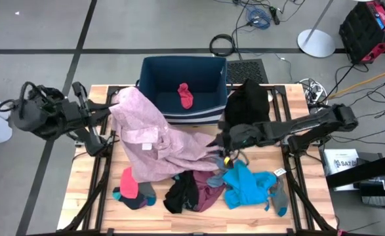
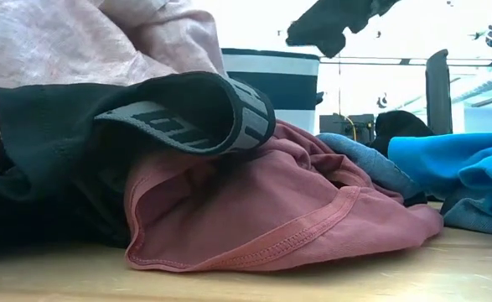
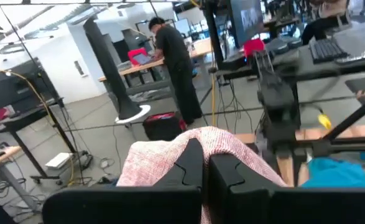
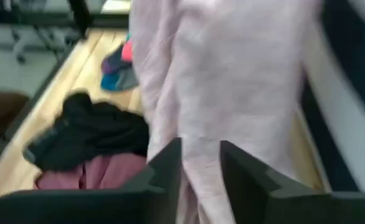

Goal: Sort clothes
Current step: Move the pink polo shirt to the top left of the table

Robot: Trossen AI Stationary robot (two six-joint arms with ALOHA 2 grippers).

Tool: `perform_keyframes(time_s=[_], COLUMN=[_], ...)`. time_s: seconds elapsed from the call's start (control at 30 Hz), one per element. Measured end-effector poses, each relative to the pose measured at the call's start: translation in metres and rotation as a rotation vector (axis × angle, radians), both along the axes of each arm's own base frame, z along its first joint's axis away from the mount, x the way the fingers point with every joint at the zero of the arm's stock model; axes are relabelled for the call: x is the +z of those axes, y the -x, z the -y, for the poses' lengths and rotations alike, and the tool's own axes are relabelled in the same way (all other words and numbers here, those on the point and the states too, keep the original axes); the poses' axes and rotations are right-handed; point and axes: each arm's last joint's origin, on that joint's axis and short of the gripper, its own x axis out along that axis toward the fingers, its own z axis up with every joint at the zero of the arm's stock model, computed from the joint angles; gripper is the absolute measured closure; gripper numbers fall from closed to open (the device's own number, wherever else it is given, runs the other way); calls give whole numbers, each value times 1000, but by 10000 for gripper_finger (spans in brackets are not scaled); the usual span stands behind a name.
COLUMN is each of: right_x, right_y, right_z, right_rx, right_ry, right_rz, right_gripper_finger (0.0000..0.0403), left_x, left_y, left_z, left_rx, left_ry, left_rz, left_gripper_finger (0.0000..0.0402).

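— Jaws first: how do ours stand?
— On our left gripper (image 3: 202, 149) they are pressed together on the pale pink shirt (image 1: 146, 141), pinching a fold of it. We hold it up off the table (image 1: 87, 196) at the near left corner of the dark blue bin (image 1: 154, 69); the shirt hangs from there and trails across the boards in front of the bin.
— And our right gripper (image 4: 201, 149)?
— Its fingers are a little apart, with pink cloth showing in the gap. We cannot tell whether the cloth touches them. It sits in front of the bin's right corner, at the shirt's far end.
— Where are the other clothes?
— A red sock (image 1: 185, 96) lies inside the bin. A black garment (image 1: 247, 98) rests just beside the bin's right wall. Farther out from the bin's front lie the bright blue garment (image 1: 244, 187), the maroon garment (image 1: 208, 193), another black piece (image 1: 179, 195) and a pink-and-teal sock bundle (image 1: 130, 187).
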Motion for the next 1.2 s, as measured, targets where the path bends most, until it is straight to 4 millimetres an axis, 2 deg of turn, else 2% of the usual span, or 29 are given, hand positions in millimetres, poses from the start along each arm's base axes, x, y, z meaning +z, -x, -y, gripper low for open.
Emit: perform_keyframes(time_s=[0.17,0.3,0.4,0.57,0.87,0.97,1.07,1.2], right_x=[-36,-58,-74,-93,-116,-122,-124,-118], right_y=[-29,-43,-50,-56,-66,-68,-69,-68], right_z=[-18,-22,-21,-21,-28,-26,-24,-24], right_rx=[70,60,-26,-94,-79,-141,-190,-178], right_ry=[42,47,44,52,21,40,77,94], right_rz=[-19,-36,-65,-111,-105,-102,-97,-81], right_gripper_finger=[193,125,97,88,94,117,171,288], left_x=[0,0,0,0,-1,-1,-1,-1], left_y=[-1,-1,-1,-1,-2,-2,-2,-2], left_z=[1,1,1,2,2,2,3,2], left_rx=[0,0,0,0,-16,-16,-16,-16], left_ry=[-10,-10,-10,-10,-12,-12,-12,-11], left_rz=[-5,-5,-5,-6,-8,-8,-8,-8], left_gripper_finger=[401,401,401,401,401,401,401,401])
